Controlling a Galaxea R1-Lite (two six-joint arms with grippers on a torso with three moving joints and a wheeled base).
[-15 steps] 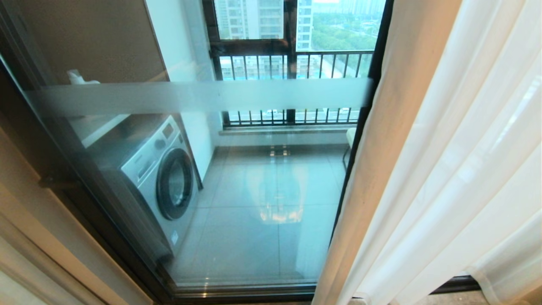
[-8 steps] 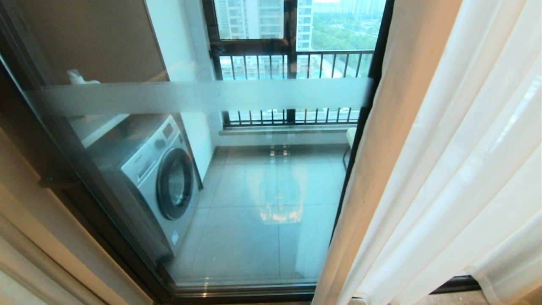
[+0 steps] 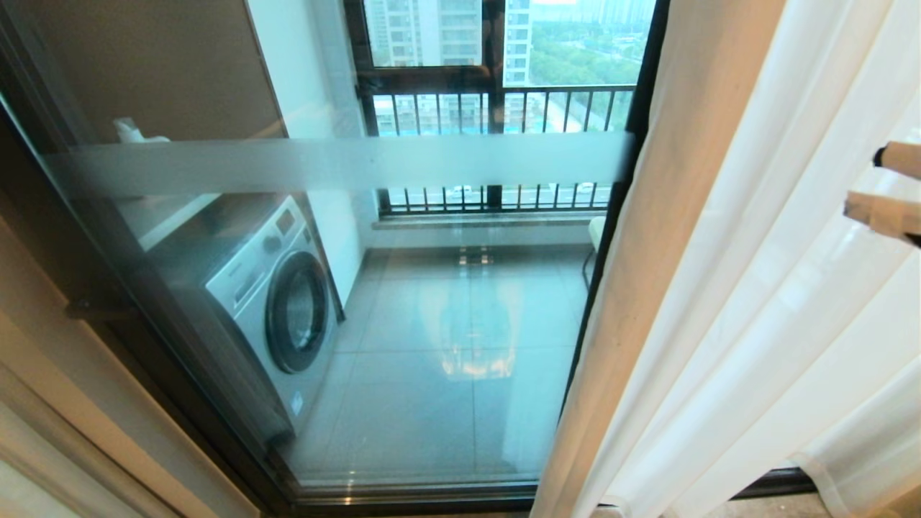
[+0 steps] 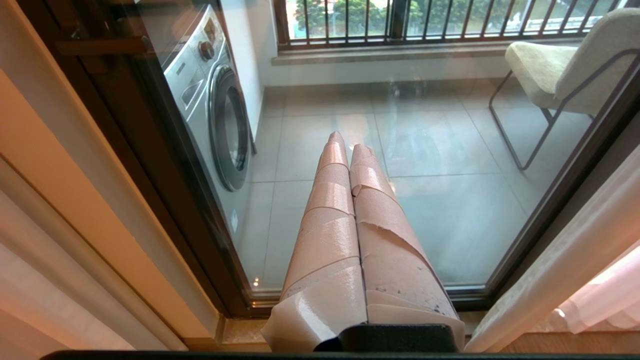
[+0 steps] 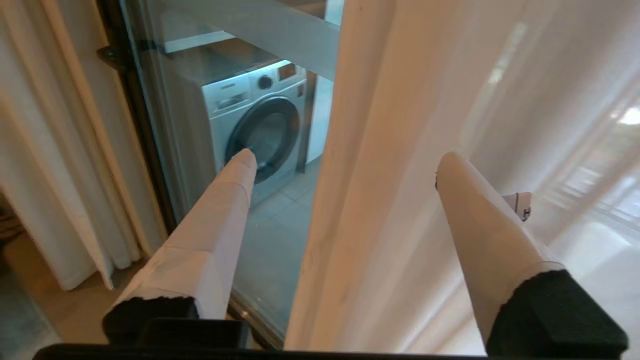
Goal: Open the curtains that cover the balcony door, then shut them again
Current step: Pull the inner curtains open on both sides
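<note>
The balcony door [image 3: 432,324] is a glass panel with a frosted white band in a dark frame, and most of it is uncovered. Sheer white curtains [image 3: 777,288] hang bunched on the right, their tan-looking leading edge lying over the door's right frame. My right gripper [image 3: 863,180] reaches in from the right edge in front of that fabric. In the right wrist view the right gripper [image 5: 347,159] is open, with the curtain's edge [image 5: 380,210] beyond the gap between its fingers and apart from them. My left gripper [image 4: 347,142] is shut, empty and low before the glass.
Behind the glass stand a washing machine [image 3: 280,302] on the left and a cushioned chair [image 4: 560,65] on the right, with a black-barred railing window [image 3: 496,108] at the back. Another pale curtain panel [image 5: 65,150] hangs left of the door frame.
The right gripper's taped fingers have come into the head view at the right edge, in front of the sheer curtain. The curtain and the door have not moved.
</note>
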